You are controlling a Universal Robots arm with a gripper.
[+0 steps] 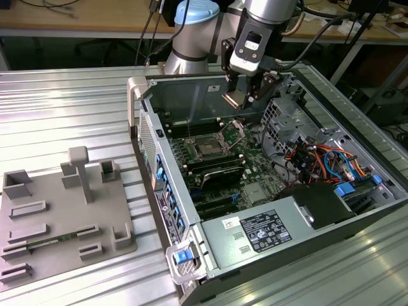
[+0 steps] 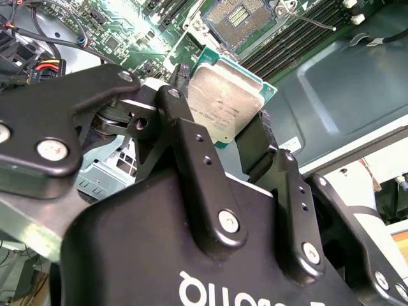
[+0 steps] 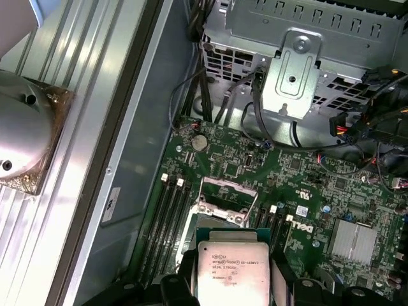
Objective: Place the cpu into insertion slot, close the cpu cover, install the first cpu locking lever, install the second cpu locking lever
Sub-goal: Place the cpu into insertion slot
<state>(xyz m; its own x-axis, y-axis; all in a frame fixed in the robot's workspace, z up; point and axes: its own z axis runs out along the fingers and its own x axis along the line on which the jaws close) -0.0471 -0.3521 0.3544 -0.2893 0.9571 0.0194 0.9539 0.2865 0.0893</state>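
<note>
One gripper – black fingers clamped on opposite edges of the cpu – holds the chip in the air inside the open computer case, near the bare insertion slot, its cpu cover swung up.

The cpu is gripped by two opposite edges between the black fingers of the end effector, its silver face shown. Just beyond it, the cpu cover is seen on the green motherboard, flanked by black memory slots. A metal drive cage is seen farther off.
</note>
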